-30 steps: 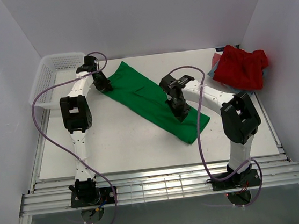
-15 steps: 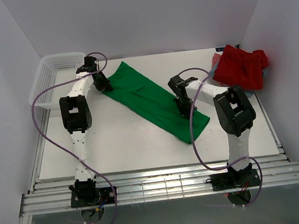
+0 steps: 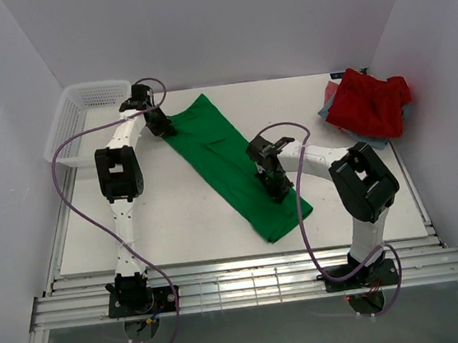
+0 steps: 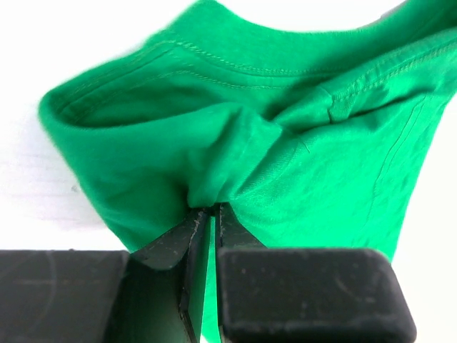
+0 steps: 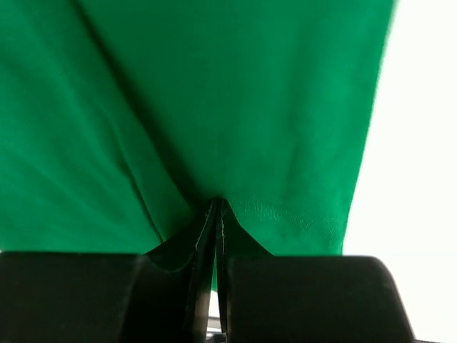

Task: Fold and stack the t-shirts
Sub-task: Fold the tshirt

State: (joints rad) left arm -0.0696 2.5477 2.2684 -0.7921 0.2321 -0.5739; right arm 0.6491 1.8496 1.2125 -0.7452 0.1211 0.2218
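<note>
A bright green t-shirt (image 3: 223, 160) lies folded into a long strip, running diagonally from the back left to the front middle of the table. My left gripper (image 3: 161, 125) is shut on the green t-shirt (image 4: 285, 164) at its far end, near the collar, with bunched cloth pinched between the jaws. My right gripper (image 3: 277, 189), shut and empty, presses down on the green t-shirt (image 5: 235, 107) near the strip's front end. A red t-shirt (image 3: 368, 102) lies crumpled at the back right, on top of a blue-grey one (image 3: 330, 99).
A white mesh basket (image 3: 76, 123) stands at the back left, just beyond the left arm. White walls close in the table on three sides. The table's front edge (image 3: 247, 256) runs just below the green strip's lower end.
Only the left gripper keeps its grip. The right gripper has swung the strip's front end toward the left and nearer the front edge, and the far end has shifted a little right.
</note>
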